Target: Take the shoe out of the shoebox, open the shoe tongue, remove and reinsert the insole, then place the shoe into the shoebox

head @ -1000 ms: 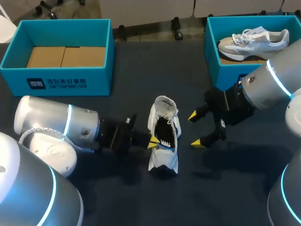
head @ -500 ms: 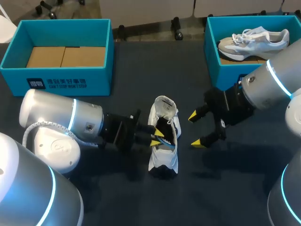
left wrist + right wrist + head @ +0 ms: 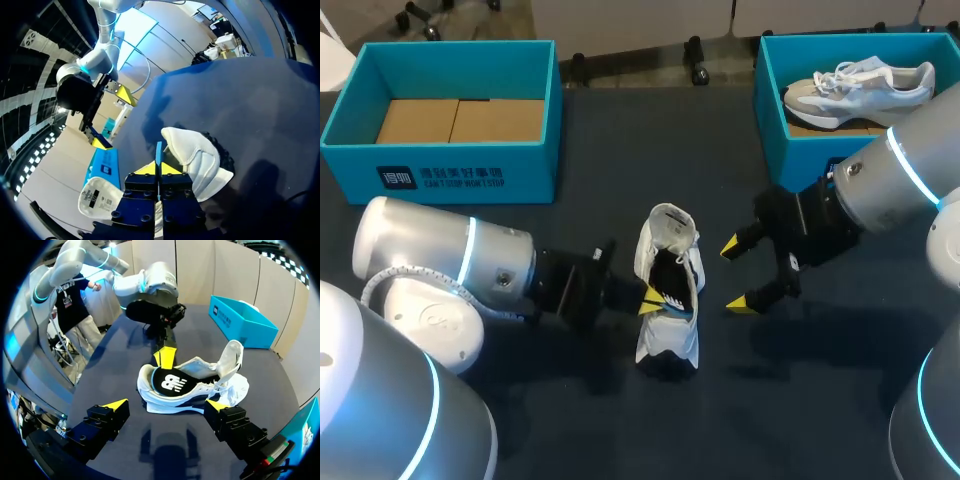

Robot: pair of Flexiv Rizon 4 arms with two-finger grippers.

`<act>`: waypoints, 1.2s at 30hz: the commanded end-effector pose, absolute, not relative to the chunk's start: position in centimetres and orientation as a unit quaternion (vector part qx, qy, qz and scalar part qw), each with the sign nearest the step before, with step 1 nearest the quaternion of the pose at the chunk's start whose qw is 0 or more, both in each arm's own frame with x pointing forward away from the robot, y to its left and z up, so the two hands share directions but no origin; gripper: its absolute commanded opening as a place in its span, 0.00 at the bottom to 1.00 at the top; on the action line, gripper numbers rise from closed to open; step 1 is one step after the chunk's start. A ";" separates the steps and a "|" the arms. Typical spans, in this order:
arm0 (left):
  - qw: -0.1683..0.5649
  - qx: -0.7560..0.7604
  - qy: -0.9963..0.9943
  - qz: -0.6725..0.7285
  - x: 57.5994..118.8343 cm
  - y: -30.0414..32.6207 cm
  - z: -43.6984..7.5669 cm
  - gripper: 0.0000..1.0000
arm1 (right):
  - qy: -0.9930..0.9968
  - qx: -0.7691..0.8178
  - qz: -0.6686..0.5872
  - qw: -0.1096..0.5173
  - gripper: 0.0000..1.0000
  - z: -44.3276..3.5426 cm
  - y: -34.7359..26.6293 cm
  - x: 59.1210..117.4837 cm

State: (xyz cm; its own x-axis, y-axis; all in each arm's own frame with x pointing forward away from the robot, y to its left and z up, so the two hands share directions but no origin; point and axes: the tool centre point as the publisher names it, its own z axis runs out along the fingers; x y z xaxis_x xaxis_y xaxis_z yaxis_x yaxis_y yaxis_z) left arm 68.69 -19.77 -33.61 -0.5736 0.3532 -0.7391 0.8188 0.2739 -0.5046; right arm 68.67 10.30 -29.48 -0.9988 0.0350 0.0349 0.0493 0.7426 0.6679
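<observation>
two grippers flank the white shoe (image 3: 672, 345), which rests on the dark table (image 3: 620, 170) outside both boxes, its tongue lifted and its mouth open. well to the left of the shoe and behind it sits the left shoebox (image 3: 460, 165), teal, with brown card on its floor. just left of the shoe, the left gripper (image 3: 648, 298) is level with the opening. its yellow tips are pressed together on a thin blue edge, the rim of the insole (image 3: 170, 382), whose black upper face shows inside the shoe. in the left wrist view that edge stands squeezed between the two pads (image 3: 148, 169) from both sides. just right of the shoe and apart from it, the right gripper (image 3: 735, 275) hangs spread wide, gripping nothing and touching nothing; in its own wrist view the shoe lies ahead of the spread tips. behind and to the right of the shoe, the right shoebox (image 3: 790, 150) holds a second shoe (image 3: 860, 85), pale with white laces.
</observation>
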 end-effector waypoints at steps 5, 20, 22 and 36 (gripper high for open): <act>0.242 0.391 0.760 -0.459 68.9 -20.8 -34.5 0.00 | -0.934 -0.023 -0.357 0.009 1.00 -29.6 10.4 68.6; 0.261 0.393 0.759 -0.448 69.1 -18.8 -31.5 0.95 | -0.934 -0.023 -0.357 0.009 1.00 -29.6 10.4 68.6; 0.260 0.398 0.761 -0.441 69.0 -18.5 -31.0 0.95 | -0.934 -0.023 -0.357 0.009 1.00 -29.6 10.4 68.6; 0.225 0.451 0.760 -0.410 69.6 -17.8 -28.9 0.13 | -0.934 -0.023 -0.357 0.009 1.00 -29.6 10.4 68.6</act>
State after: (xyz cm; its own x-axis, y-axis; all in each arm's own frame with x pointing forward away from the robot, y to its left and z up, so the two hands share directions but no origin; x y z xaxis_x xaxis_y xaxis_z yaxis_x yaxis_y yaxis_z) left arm 69.18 -17.99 -29.81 -0.4944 0.4518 -0.7426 0.8692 0.2660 -0.4169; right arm 68.67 10.30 -29.49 -0.9988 0.0351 0.0349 0.0494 0.7426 0.6679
